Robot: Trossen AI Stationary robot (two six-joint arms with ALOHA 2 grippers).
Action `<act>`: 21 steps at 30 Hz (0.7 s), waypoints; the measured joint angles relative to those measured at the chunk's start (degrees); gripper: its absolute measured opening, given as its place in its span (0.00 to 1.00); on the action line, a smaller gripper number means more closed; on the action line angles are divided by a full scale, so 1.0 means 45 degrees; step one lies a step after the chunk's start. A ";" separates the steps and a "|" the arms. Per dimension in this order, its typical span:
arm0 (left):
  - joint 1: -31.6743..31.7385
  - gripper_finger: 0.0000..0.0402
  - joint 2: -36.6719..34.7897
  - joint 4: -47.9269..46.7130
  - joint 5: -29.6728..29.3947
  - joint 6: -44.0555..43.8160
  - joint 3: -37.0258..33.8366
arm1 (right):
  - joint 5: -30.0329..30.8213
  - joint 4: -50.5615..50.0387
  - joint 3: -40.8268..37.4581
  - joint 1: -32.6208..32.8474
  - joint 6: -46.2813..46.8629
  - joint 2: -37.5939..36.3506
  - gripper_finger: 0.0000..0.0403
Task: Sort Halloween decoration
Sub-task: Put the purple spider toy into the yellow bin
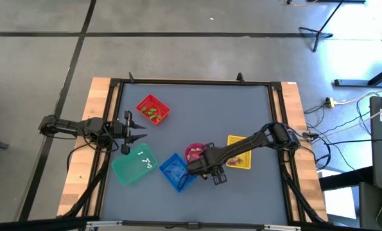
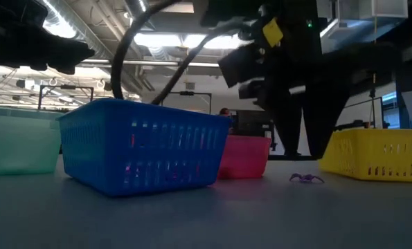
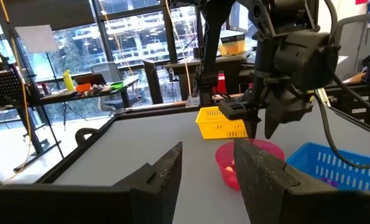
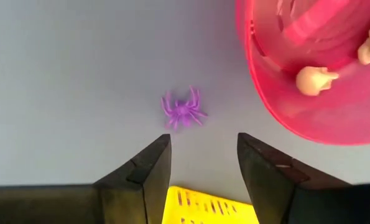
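Purple spider (image 4: 183,110) lined up under right gripper (image 4: 203,163), jaws parted, nothing held; pink bowl (image 4: 259,93) rim risks being clipped.

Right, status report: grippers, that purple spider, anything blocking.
Right gripper open, hovering over purple spider on the table beside pink bowl. Left gripper open, empty, waiting near teal basket. Nothing between fingers and spider.

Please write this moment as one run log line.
right gripper: open, above purple spider | left gripper: open, waiting | spider: on table beside pink bowl
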 joint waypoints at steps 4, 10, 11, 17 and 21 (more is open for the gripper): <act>0.0000 0.32 0.0000 0.0010 -0.0007 0.0003 0.0000 | -0.0013 0.0177 -0.0177 0.0005 -0.0347 -0.0340 0.45; 0.0000 0.32 0.0000 -0.0001 -0.0010 0.0035 0.0005 | -0.0012 0.1250 -0.1788 0.0015 -0.0214 -0.1549 0.45; 0.0000 0.32 0.0002 -0.0006 -0.0005 0.0048 0.0005 | -0.0007 0.1782 -0.2102 0.0015 -0.0147 -0.1783 0.45; -0.0001 0.32 0.0000 -0.0005 -0.0010 0.0053 0.0004 | -0.0062 0.3733 -0.3019 0.0015 0.0014 -0.2332 0.45; 0.0000 0.32 0.0001 -0.0002 0.0000 0.0053 0.0005 | -0.0784 0.4032 -0.3584 0.0015 0.0013 -0.2352 0.45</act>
